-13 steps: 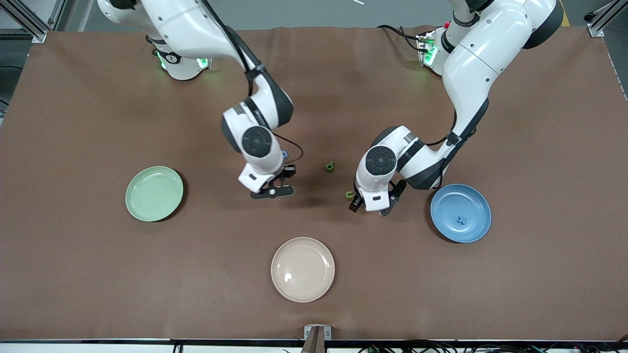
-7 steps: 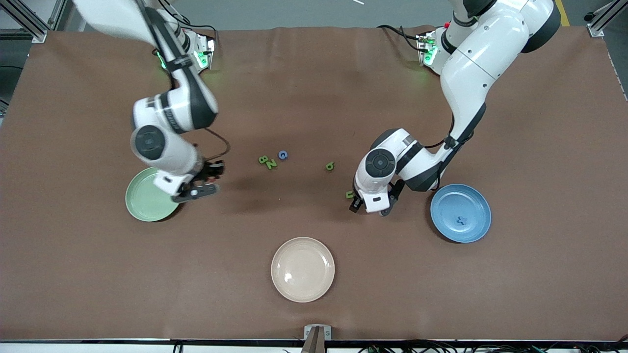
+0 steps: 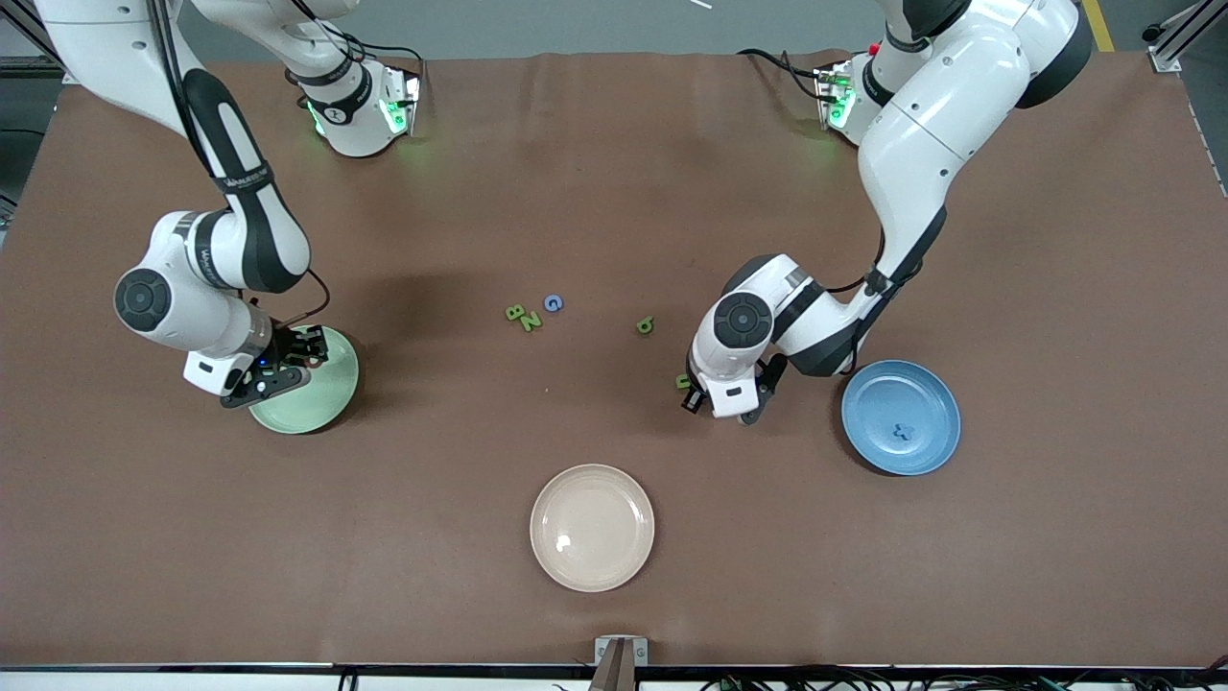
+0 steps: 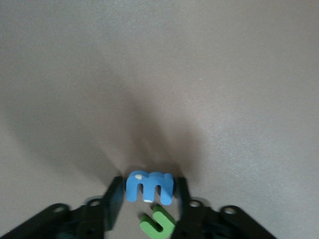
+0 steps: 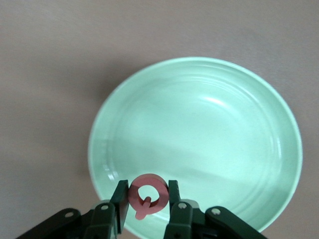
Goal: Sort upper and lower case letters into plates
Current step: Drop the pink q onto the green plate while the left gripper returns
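Sorting is early: blue plate (image 3: 901, 416) at the left arm's end holds one blue letter (image 3: 899, 432); mint plate (image 3: 317, 389) has nothing in it. Right hand (image 5: 144, 203), clamped on a red Q (image 5: 146, 195), hangs over the mint plate's rim, drop not yet done. Left hand (image 4: 149, 196) is low at the tabletop (image 3: 614, 192) beside the blue plate, fingers closing around a blue m (image 4: 149, 185), a green u (image 4: 157, 221) just beside it. Green B (image 3: 514, 312), green Z (image 3: 530, 321), blue G (image 3: 553, 302) and a green q-like letter (image 3: 645, 325) lie loose mid-tabletop. Cream plate (image 3: 592, 527) unused.
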Tool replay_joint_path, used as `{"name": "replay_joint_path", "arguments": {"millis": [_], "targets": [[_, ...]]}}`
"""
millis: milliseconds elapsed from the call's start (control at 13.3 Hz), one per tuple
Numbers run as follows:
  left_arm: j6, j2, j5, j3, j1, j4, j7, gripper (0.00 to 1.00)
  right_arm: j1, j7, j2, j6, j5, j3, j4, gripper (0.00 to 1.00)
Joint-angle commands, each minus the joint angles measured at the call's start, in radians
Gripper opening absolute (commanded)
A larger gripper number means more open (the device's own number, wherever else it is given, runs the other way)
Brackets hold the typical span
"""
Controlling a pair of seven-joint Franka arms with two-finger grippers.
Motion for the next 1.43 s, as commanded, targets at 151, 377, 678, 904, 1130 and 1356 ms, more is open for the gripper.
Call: {"name": "replay_joint_path", "arguments": {"millis": [151,377,678,904,1130,1356], "targets": [[-0.032,-0.064,0.031,0.020,0.038,0.025,0.089,0.01,-0.044,-0.032,0.058,0.061,-0.011,0.023,-0.014,0.12],[-0.127,-0.138,0.034,0.019,0.121,0.023,0.237,0.01,-0.046,-0.032,0.058,0.055,-0.011,0.023,-0.017,0.17],[-0.193,-0.199,0.034,0.014,0.283,-0.038,0.534,0.01,-0.044,-0.029,0.049,0.036,-0.011,0.023,-0.009,0.99],[-0.195,-0.215,0.025,-0.004,0.418,-0.069,0.732,0.01,-0.035,-0.012,0.002,-0.049,-0.010,0.023,0.039,0.99],[-0.192,-0.193,0.027,-0.004,0.483,-0.086,0.832,0.19,0.024,0.151,-0.052,-0.197,-0.010,0.031,0.098,0.99],[-0.193,-0.208,0.025,-0.003,0.486,-0.126,0.822,0.99,0.173,0.447,-0.104,-0.279,-0.010,0.031,0.100,0.99]]}}
